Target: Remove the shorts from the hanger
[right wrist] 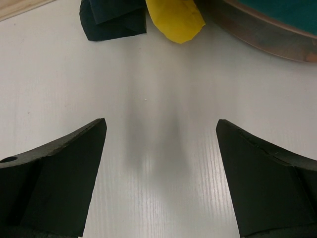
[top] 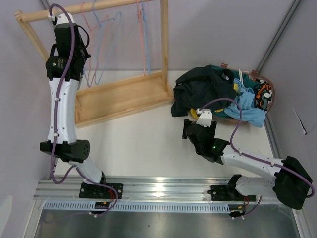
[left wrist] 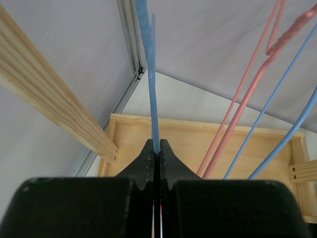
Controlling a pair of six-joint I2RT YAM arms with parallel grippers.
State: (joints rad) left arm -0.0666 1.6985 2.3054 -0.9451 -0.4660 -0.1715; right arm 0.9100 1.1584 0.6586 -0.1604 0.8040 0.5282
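R gripper (right wrist: 159, 124): spread wide, empty, low over table (right wrist: 148, 74), facing the heap, prob. parked.
Shorts (top: 218, 91): piled in/over basket (top: 271, 89); black pair (top: 198, 89) and yellow corner (right wrist: 176, 20) spill onto table.
Wooden rack (top: 124, 94): hangers bare.
L gripper (left wrist: 156, 148): pressed together, pinching blue hanger (left wrist: 151, 74), prob. to steady it.
Task looks done.

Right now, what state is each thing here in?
Left pincer, shut on the blue hanger.
Right pincer, open, empty, over the table.
Blue hanger, bare, gripped.
Other hangers, bare, hanging.
Shorts, off the hangers, heaped in the basket, spilling over its rim.
Basket, overfull.
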